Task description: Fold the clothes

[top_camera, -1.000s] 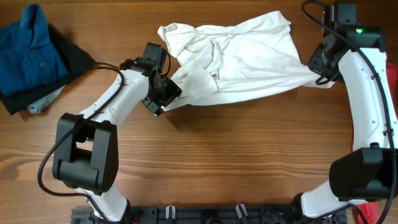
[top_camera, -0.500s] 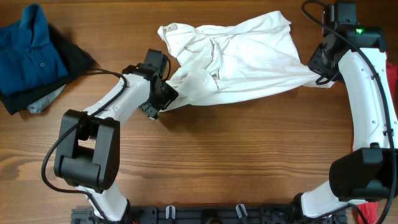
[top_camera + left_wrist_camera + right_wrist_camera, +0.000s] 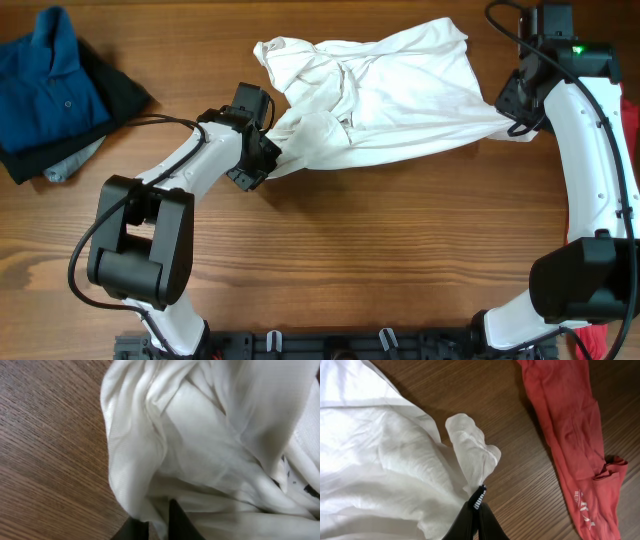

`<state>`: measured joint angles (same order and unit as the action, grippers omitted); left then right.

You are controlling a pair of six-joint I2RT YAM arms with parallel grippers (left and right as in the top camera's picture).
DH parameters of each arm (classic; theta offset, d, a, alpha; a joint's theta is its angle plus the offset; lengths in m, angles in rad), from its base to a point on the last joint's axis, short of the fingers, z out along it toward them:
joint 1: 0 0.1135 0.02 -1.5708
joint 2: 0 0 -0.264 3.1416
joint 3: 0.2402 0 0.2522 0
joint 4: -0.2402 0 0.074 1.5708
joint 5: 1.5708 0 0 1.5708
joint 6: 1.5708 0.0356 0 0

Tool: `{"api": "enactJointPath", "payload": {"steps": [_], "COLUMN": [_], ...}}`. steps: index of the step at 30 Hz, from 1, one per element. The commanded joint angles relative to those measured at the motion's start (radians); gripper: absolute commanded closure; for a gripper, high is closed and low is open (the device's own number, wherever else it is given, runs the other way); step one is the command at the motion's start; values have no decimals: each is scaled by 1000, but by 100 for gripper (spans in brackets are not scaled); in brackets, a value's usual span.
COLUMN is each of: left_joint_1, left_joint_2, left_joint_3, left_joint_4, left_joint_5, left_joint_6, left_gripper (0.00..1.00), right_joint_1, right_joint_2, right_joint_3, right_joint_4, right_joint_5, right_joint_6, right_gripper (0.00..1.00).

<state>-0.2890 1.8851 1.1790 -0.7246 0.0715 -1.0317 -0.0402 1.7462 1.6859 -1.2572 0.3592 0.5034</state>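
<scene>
White T-shirt [image 3: 390, 85]: crumpled across the upper centre of the wooden bench [image 3: 350, 260], held at both ends.
Left fingers [image 3: 182, 527]: nearly closed, pinching a fold at the shirt's lower-left edge.
Right fingers [image 3: 467, 522]: pressed together on the shirt's right corner, at the frame's right side.
Blue polo [image 3: 45, 75]: upper left, piled on a dark garment [image 3: 120, 95].
Red shirt [image 3: 570, 425]: lying on the bench, apart from the white cloth.

T-shirt [image 3: 390, 85] lies spread at rear centre of table [image 3: 350, 260]; stacked garments [image 3: 50, 90] far left; another shirt [image 3: 560, 420] to its right.
</scene>
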Motion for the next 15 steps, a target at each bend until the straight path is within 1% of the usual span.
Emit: {"api": "enactJointPath", "payload": {"steps": [1, 5, 8, 12, 15], "left_joint_1": [-1, 0, 24, 103, 184], "left_joint_2": [13, 13, -12, -109, -193], "left_joint_3": [-10, -10, -8, -7, -7], "left_joint_4": [-4, -8, -12, -78, -132], "left_joint_5": [-21, -22, -28, -97, -111], "left_joint_6": [-1, 7, 71, 117, 185], "left_gripper": [96, 96, 96, 96, 96], "right_joint_1": [2, 2, 2, 2, 2], "right_joint_2": [-9, -9, -9, -9, -9], "right_joint_3": [1, 1, 1, 1, 0], "right_joint_4": [-3, -5, -13, -50, -114], "right_joint_5": [-2, -2, -2, -11, -40], "right_joint_6": [-6, -6, -6, -6, -2], "right_gripper": [96, 96, 96, 96, 96]}}
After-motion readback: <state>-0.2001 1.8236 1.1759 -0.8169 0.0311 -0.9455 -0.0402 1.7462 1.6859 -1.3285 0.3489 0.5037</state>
